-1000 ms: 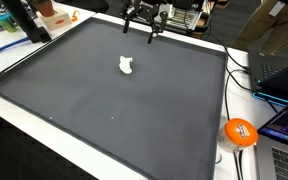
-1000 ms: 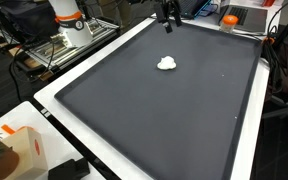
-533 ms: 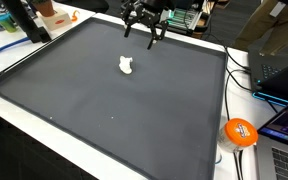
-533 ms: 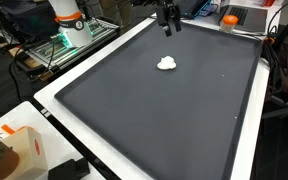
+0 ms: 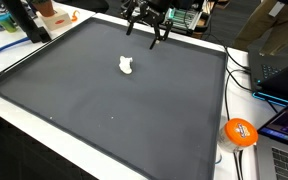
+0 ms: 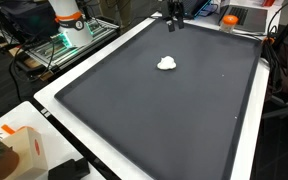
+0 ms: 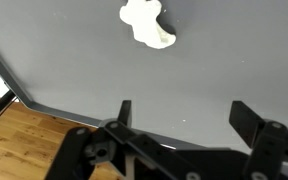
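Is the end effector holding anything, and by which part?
Nothing is held. The end effector is open and empty; the small white object lies apart from it on the dark mat.

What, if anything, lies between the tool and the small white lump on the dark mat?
Nothing visible. The open tool hangs near an edge of the mat; only bare surface separates it from the white lump.

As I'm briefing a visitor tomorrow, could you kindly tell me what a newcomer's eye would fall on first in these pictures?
First comes the small white lump, lying alone on the wide dark mat, towards its far side in both exterior views. Next comes the hand, which hangs open above the mat's far edge, apart from the lump. In an exterior view an orange round object sits off the mat, beyond a near corner.
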